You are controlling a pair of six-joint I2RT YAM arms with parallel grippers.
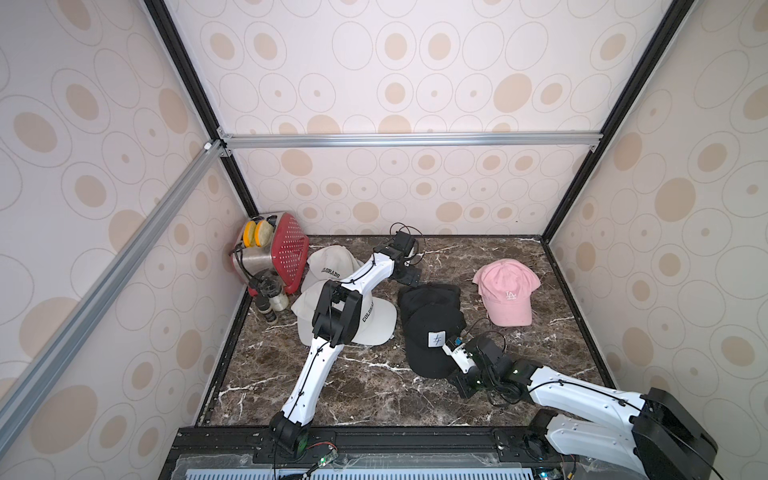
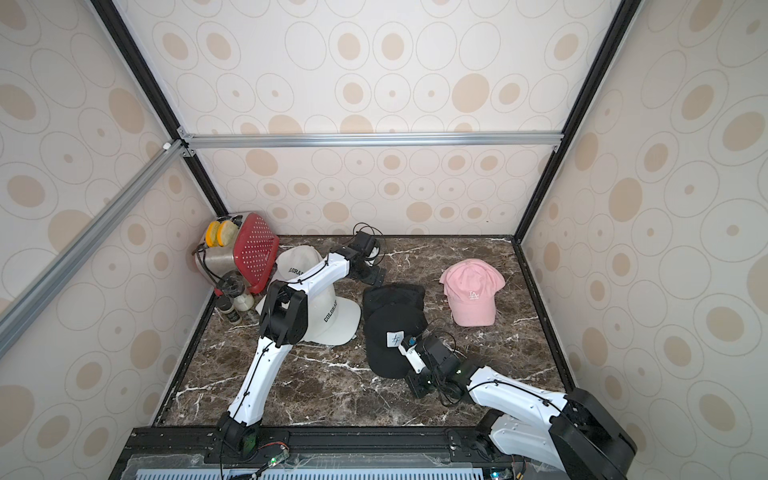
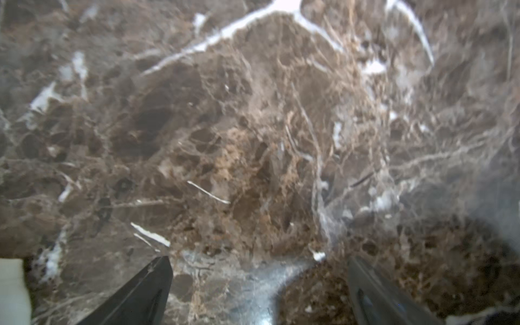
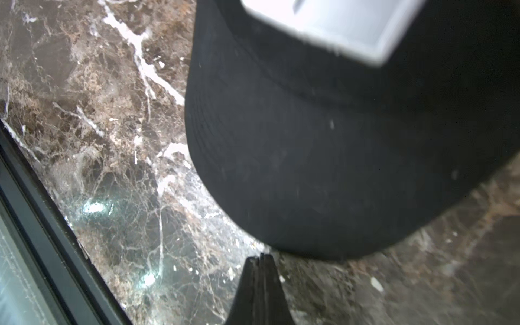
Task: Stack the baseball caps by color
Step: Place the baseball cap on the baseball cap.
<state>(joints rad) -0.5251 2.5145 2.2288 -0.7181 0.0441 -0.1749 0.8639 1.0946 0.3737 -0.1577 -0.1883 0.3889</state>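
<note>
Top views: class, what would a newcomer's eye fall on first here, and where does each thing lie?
A pink cap stands out alone on the right of the dark marble table. Black caps lie piled in the middle, the top one bearing a white patch, with white caps to their left. A red toaster fills the far left corner.

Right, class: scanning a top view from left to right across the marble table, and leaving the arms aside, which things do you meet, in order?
In a top view: red toaster → white caps → black caps → pink cap.
</note>
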